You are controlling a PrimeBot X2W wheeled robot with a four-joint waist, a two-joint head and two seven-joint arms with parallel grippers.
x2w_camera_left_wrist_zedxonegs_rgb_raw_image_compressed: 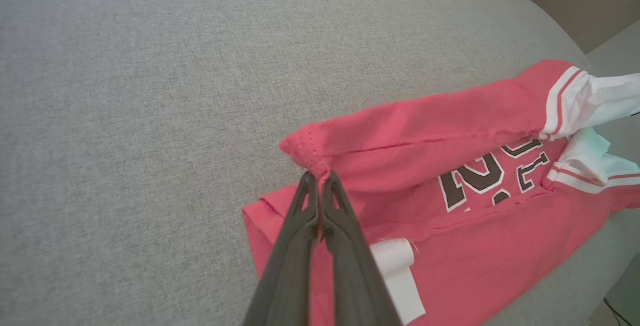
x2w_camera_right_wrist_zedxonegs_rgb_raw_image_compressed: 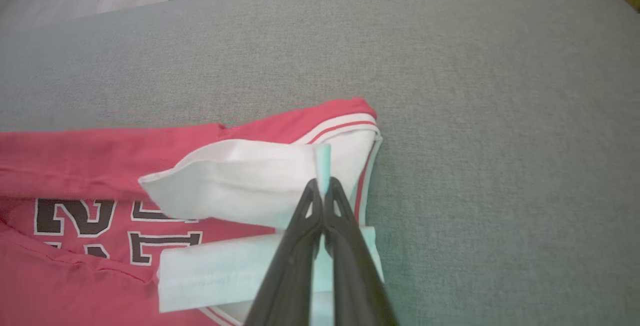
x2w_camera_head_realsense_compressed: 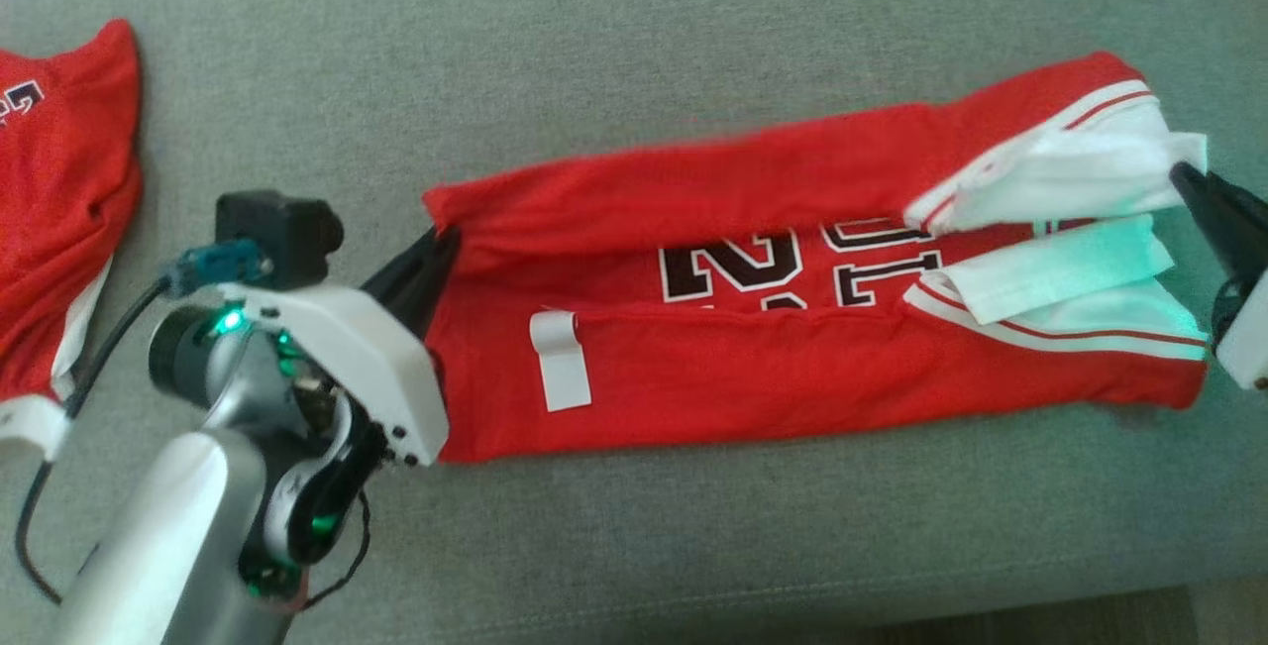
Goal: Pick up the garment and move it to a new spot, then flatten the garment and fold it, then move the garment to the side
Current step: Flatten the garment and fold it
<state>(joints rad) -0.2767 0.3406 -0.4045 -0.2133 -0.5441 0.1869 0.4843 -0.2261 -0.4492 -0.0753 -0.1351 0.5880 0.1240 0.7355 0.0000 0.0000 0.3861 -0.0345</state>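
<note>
**Tension from both ends**

Left gripper (x2w_camera_left_wrist_zedxonegs_rgb_raw_image_compressed: 317, 188) has its fingers pressed together on the hem fold at the jersey's (x2w_camera_head_realsense_compressed: 792, 368) 9 o'clock end. Right gripper (x2w_camera_right_wrist_zedxonegs_rgb_raw_image_compressed: 322, 191) is likewise closed, nipping the edge of a white sleeve (x2w_camera_right_wrist_zedxonegs_rgb_raw_image_compressed: 235, 181) at the 3 o'clock end. Holding opposite ends probably keeps the cloth taut, so the turned-in upper side lies down without wrinkles. The jersey lies stretched from 9 to 3 o'clock across the middle of the grey sofa (x2w_camera_head_realsense_compressed: 634, 51), both long sides folded in toward the number, a white label (x2w_camera_head_realsense_compressed: 560, 368) near the hem. Folding looks under way, not finished. Another red shirt (x2w_camera_head_realsense_compressed: 59, 179) sits well apart at the head view's 9 o'clock edge.
</note>
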